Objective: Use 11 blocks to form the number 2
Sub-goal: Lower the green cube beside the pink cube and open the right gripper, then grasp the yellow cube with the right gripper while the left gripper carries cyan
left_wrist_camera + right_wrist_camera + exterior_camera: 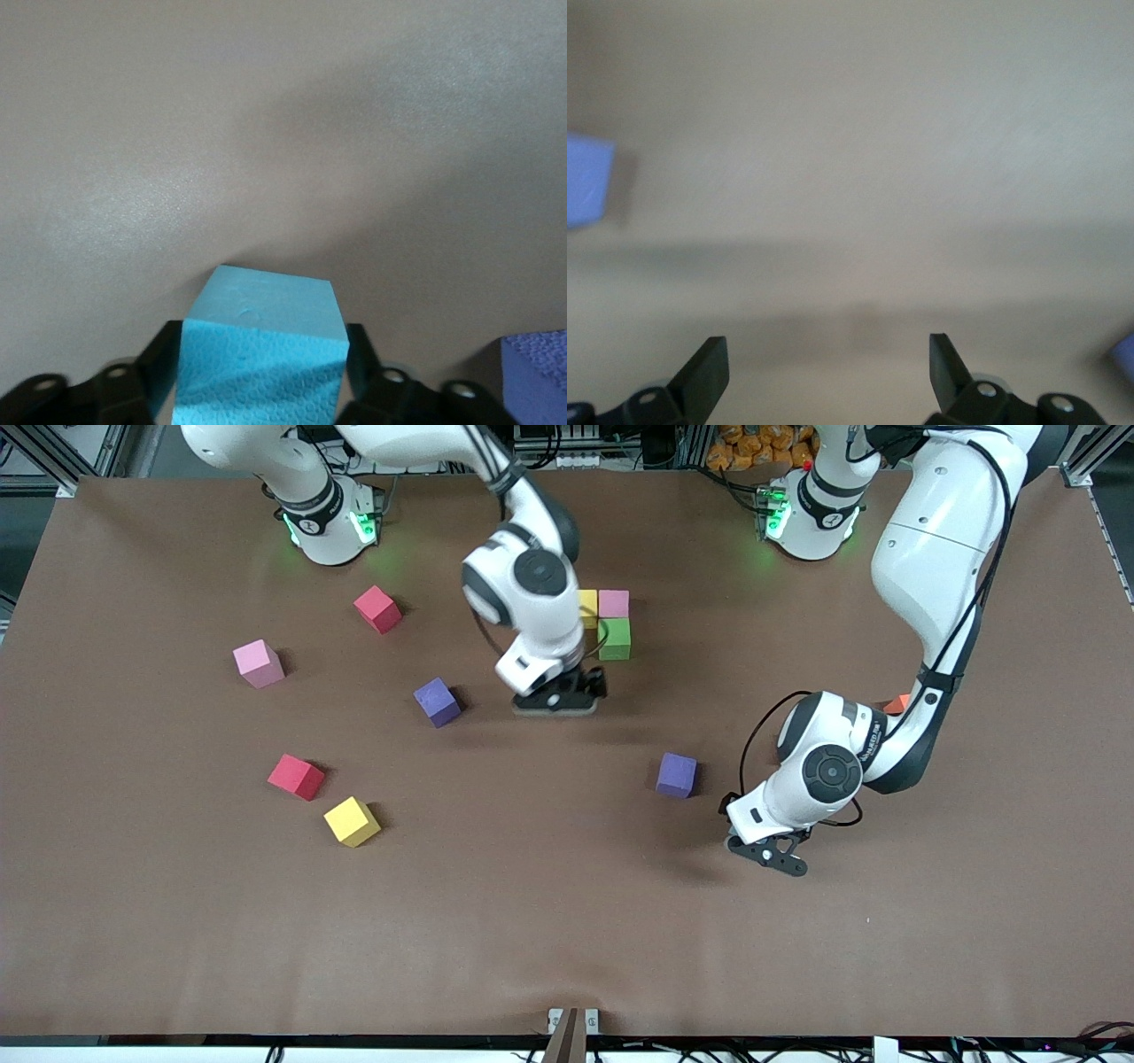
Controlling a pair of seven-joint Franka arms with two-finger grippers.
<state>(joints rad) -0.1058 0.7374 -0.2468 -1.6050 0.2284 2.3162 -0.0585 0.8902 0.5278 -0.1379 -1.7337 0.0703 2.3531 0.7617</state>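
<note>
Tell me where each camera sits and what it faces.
Front view: high across the table, facing both arms; left pincer, right pincer.
Left wrist view: on the left wrist, looking down; fingers around a light blue block.
Right wrist view: looking down; open fingers.
Shared: purple block.

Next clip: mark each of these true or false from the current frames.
1. The left end effector has a light blue block between its fingers. True.
2. The right end effector grips a purple block. False: its fingers are open over bare table.
3. A green block touches the pink block above it in the front view. True.
4. Both red blocks sit toward the left arm's end of the table. False: the red blocks lie toward the right arm's end.
</note>
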